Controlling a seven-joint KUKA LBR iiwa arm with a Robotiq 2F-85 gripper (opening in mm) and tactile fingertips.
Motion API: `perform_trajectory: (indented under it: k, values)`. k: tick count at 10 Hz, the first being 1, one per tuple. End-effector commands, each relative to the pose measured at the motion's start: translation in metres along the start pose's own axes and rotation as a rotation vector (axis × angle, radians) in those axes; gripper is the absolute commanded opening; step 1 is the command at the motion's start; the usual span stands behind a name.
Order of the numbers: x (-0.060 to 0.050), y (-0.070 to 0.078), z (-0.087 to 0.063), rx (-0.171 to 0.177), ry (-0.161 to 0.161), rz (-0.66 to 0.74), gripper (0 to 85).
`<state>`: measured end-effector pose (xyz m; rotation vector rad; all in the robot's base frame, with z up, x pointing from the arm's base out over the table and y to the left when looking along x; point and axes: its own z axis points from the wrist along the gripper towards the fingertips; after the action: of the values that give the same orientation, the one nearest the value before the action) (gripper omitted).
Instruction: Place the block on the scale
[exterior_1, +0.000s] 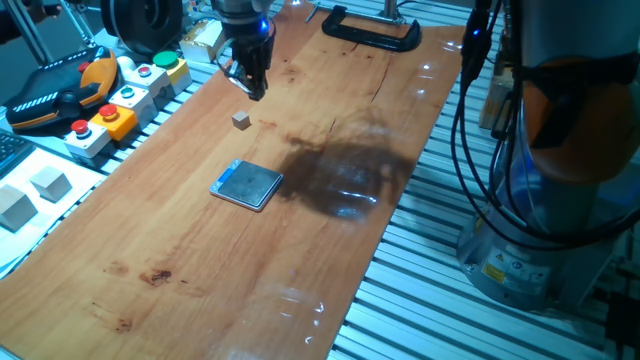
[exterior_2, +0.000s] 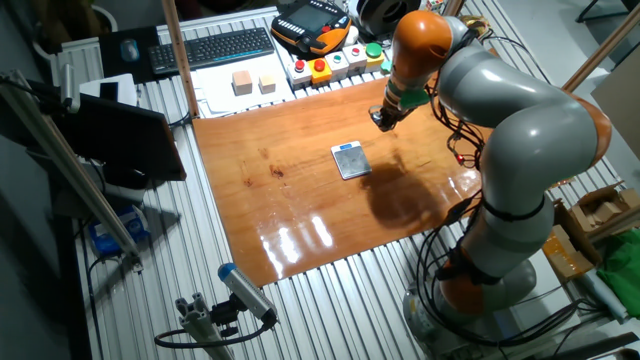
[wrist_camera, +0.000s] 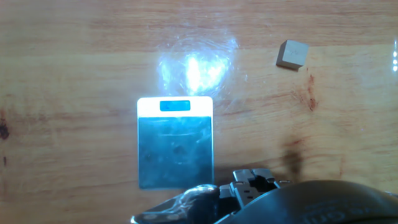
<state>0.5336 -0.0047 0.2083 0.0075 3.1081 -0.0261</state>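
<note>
The block (exterior_1: 240, 120) is a tiny grey-beige cube lying on the wooden table top (exterior_1: 200, 280). The scale (exterior_1: 247, 185), a flat square with a blue-grey metallic top, lies a short way in front of it. My gripper (exterior_1: 255, 90) hangs above the table just behind the block and holds nothing. In the hand view the block (wrist_camera: 292, 55) is at the upper right and the scale (wrist_camera: 175, 143) is at the lower centre. In the other fixed view the gripper (exterior_2: 383, 120) is beyond the scale (exterior_2: 350, 160). The fingers overlap, so their gap does not show.
Button boxes (exterior_1: 110, 120) and a handheld pendant (exterior_1: 60, 90) line the table's left side. Two larger pale cubes (exterior_1: 50, 183) sit off the board. A black clamp (exterior_1: 370, 35) is at the far edge. The robot base (exterior_1: 540, 230) stands to the right.
</note>
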Motion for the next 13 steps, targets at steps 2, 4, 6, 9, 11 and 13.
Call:
perform_trajectory:
  k: [2, 4, 6, 9, 11, 13]
  values:
    - [-0.001, -0.001, 0.006, 0.015, -0.003, 0.021, 0.7]
    - [-0.004, -0.003, 0.016, 0.029, -0.003, 0.052, 0.7]
    - [-0.004, -0.005, 0.025, 0.025, -0.018, 0.092, 0.7]
    - [-0.011, -0.004, 0.037, 0.016, -0.014, 0.124, 0.7]
    - [-0.014, 0.001, 0.038, 0.018, -0.007, 0.123, 0.7]
    - [-0.016, -0.003, 0.035, 0.021, -0.008, 0.112, 0.7]
